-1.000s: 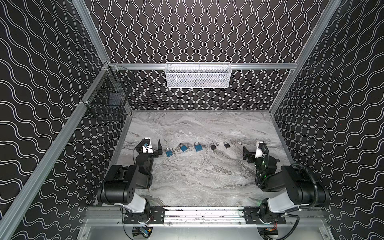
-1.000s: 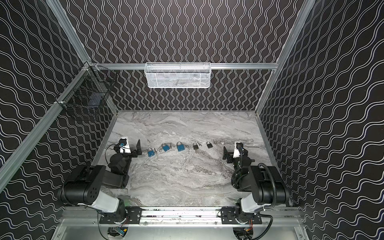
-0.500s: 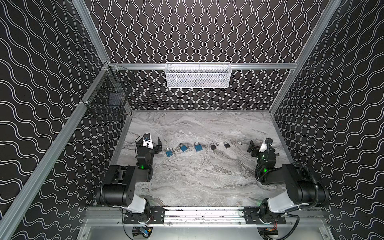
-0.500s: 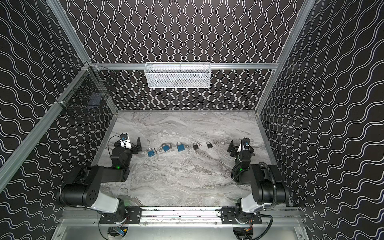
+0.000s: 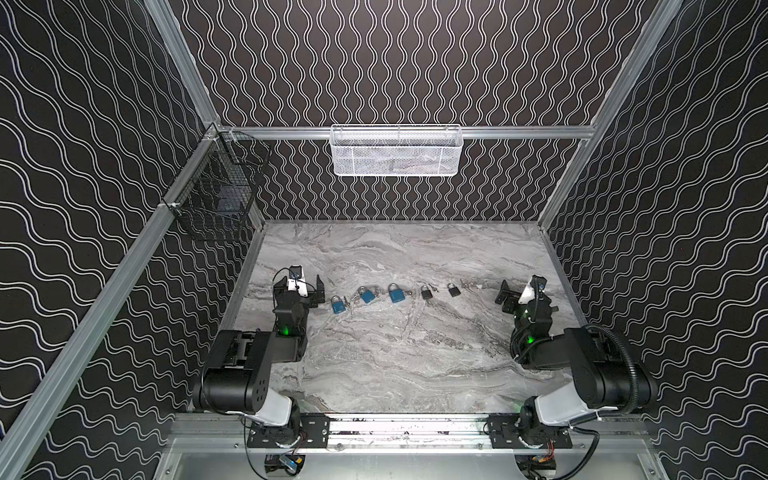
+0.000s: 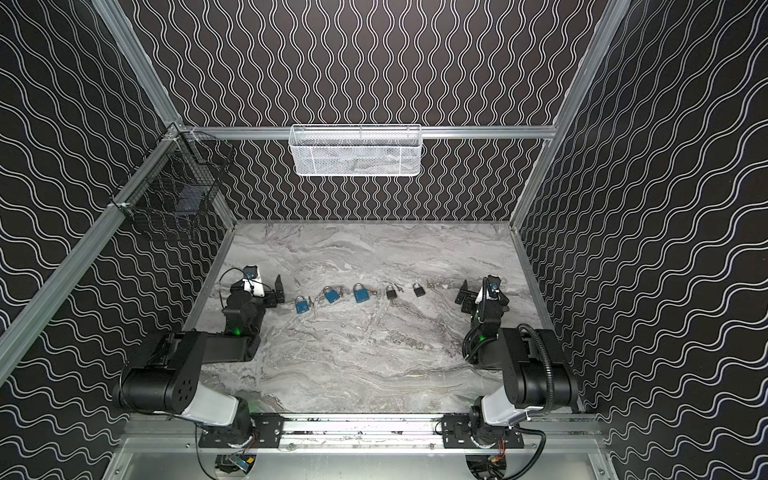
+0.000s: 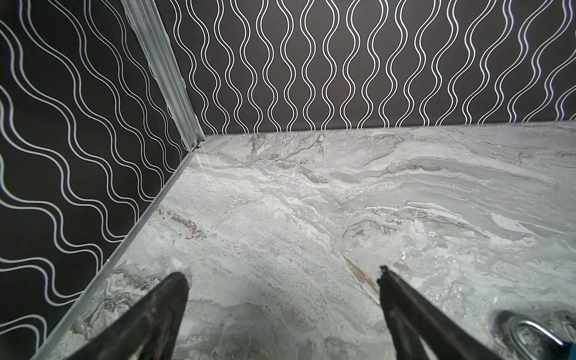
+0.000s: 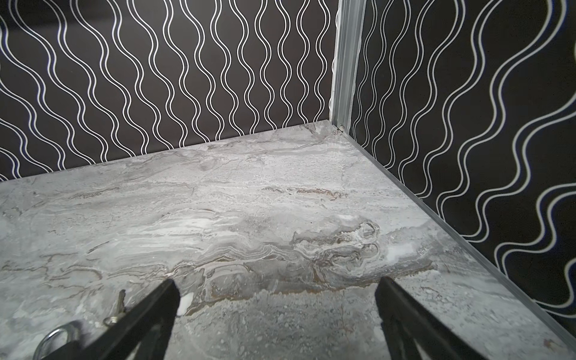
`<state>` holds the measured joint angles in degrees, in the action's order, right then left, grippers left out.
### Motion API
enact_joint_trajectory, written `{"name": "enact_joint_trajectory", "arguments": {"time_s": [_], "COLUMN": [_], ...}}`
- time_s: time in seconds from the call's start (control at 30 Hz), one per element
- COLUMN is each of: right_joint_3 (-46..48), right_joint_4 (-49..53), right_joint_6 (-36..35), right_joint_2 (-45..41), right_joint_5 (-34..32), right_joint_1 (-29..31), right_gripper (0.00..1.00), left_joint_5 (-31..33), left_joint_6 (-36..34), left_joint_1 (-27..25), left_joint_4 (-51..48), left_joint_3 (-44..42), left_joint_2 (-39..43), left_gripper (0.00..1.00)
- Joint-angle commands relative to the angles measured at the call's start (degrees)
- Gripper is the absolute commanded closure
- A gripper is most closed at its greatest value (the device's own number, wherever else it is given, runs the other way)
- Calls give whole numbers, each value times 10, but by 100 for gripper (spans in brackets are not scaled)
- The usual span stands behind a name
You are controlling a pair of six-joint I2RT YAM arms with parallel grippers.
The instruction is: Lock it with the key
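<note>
Marble tabletop (image 5: pixel 395 249), padlocks (image 5: pixel 397 294), wavy black walls (image 5: pixel 395 62)

- Even overhead light is brightening the marble table (image 5: pixel 395 353) in both top views, while the dark walls (image 5: pixel 83 166) are reading dim.
- Soft shadows are pooling beneath both arms (image 5: pixel 249 365), where green indicator lights (image 5: pixel 285 331) are glowing.
- In the wrist views, the jaws are appearing dark and blurred, shading the table between them.
- The corner post (image 7: pixel 162 71) is looking straight; a padlock (image 7: pixel 516 335) is blurring at the frame's corner.
</note>
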<state>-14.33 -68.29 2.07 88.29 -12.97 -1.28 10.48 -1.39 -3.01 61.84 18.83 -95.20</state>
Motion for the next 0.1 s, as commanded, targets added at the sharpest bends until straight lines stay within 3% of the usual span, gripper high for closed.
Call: {"name": "enact_joint_trajectory", "arguments": {"time_s": [0.0, 0.07], "right_joint_3": [-4, -2], "right_joint_4": [-3, -7], "right_joint_6": [0, 0], "right_joint_2": [2, 1], "right_joint_5": [-4, -4], "right_joint_1": [0, 0], "right_gripper": [0, 0], "left_joint_5": [5, 5], "left_joint_6": [5, 4], "left_joint_1": [0, -1], "left_joint_4": [7, 7], "left_joint_3": [3, 3], "left_joint_2": [2, 2], "left_gripper": [1, 1]}}
